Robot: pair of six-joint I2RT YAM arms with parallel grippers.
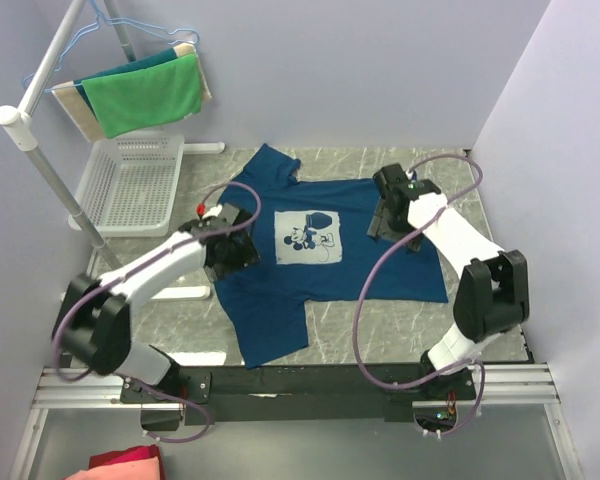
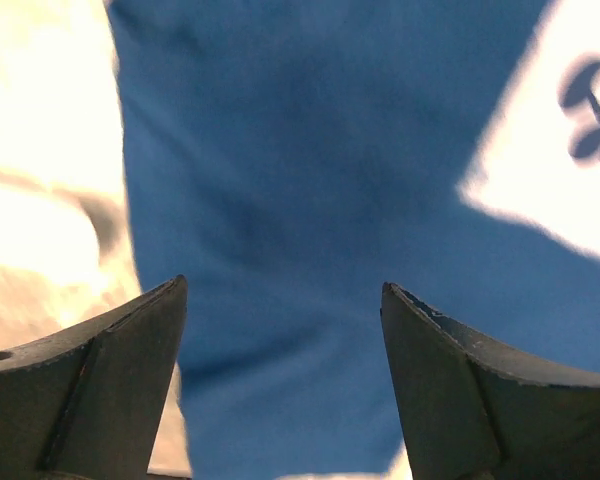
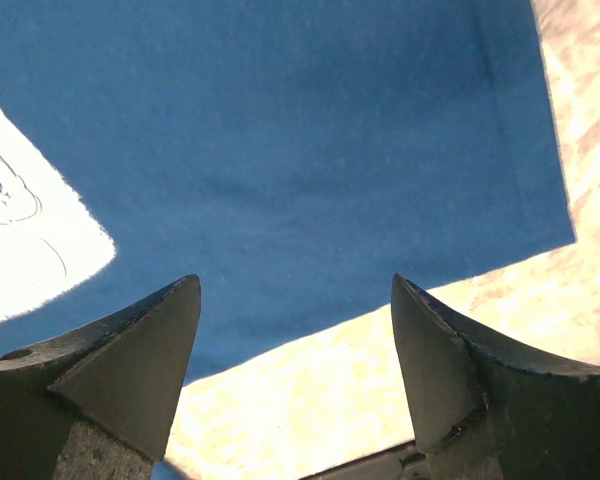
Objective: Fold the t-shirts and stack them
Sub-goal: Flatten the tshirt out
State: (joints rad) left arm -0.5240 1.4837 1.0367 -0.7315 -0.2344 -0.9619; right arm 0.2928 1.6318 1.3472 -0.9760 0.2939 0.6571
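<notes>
Hovering at t-shirt [image 1: 280,300] edges | left end effector [image 2: 283,283] wide | right end effector [image 3: 295,278] wide

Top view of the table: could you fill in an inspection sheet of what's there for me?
Surface: grey marbled table, flat.
Job's things: one navy t-shirt spread out unfolded, pale print up.
Clutter: white basket, far left.
Grippers: left gripper and right gripper both open over the t-shirt, holding nothing.
Cables: purple cables loop along each arm.
Surroundings: green cloth on a rack; red cloth near front-left.
</notes>
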